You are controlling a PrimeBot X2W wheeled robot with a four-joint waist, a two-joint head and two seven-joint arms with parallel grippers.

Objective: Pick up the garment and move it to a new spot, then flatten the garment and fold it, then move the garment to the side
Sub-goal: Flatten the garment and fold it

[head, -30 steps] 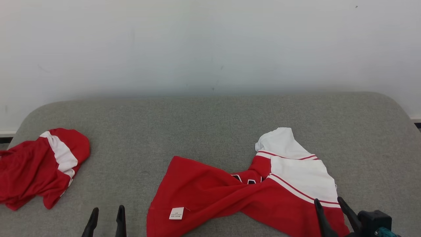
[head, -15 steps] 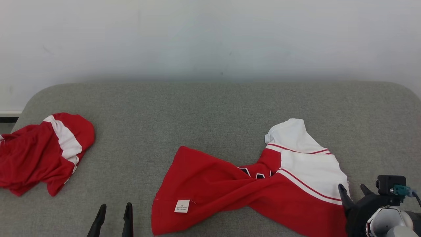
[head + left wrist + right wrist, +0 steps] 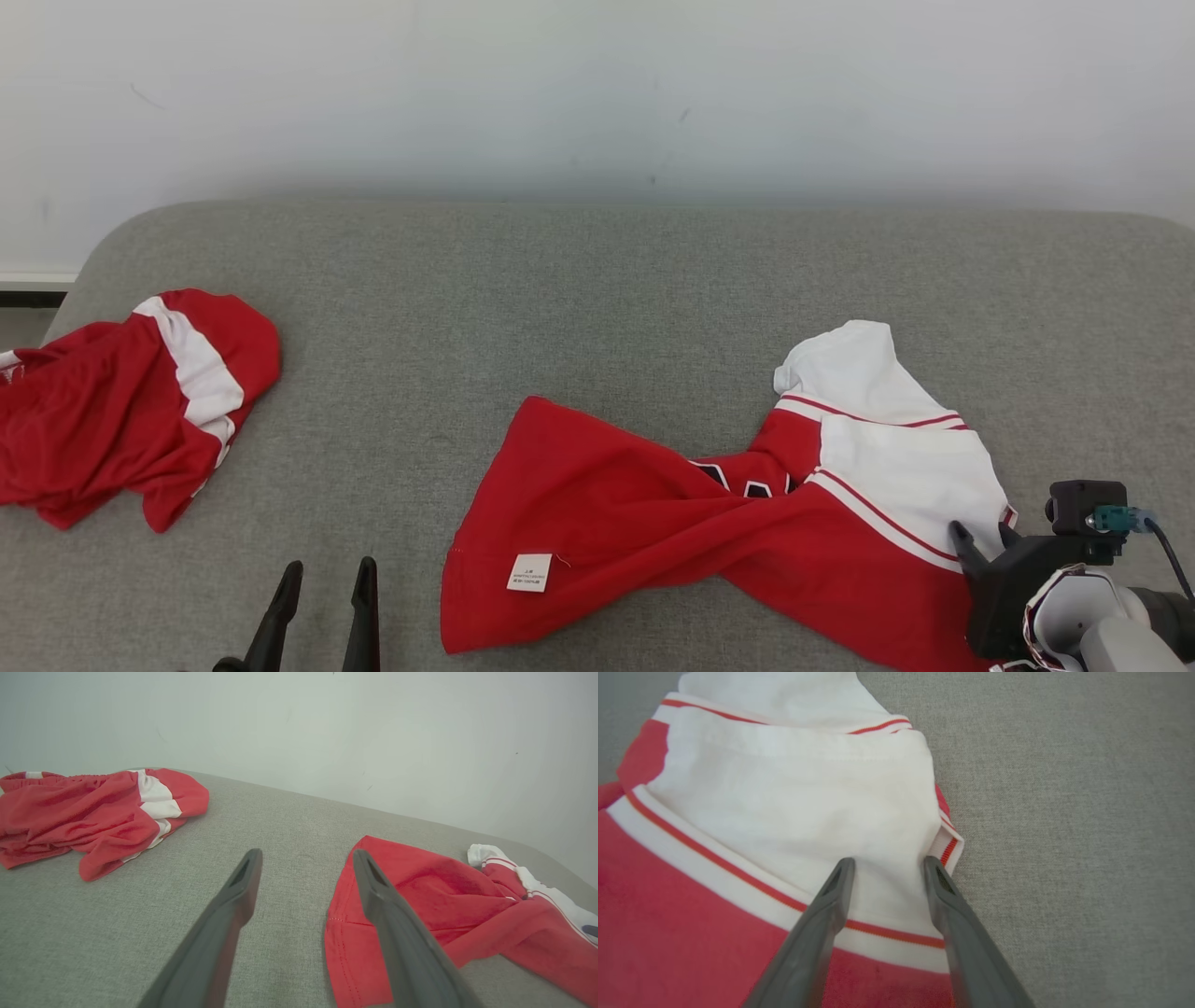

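Note:
The garment (image 3: pixel 653 504) is a red jersey with white shoulder panels, lying twisted on the grey cushion, a white label on its near red hem. My right gripper (image 3: pixel 980 532) rests its tips on the white panel near the garment's right edge. In the right wrist view the right gripper (image 3: pixel 888 861) has its fingers apart with white cloth (image 3: pixel 784 798) between and under them. My left gripper (image 3: pixel 330 565) stands open at the lower left. In the left wrist view the left gripper (image 3: pixel 307 853) is empty, just left of the red hem (image 3: pixel 420 891).
A second red garment with a white stripe (image 3: pixel 121 411) lies bunched at the cushion's left edge; it is at the upper left in the left wrist view (image 3: pixel 93 812). The grey cushion (image 3: pixel 597 299) ends at a white wall behind. Bare grey fabric lies right of the jersey (image 3: pixel 1064 812).
The head camera has tilted, shifting the whole picture. My right gripper has swung over and come down onto the white panel, its fingers a little closer together. The left gripper has stayed put.

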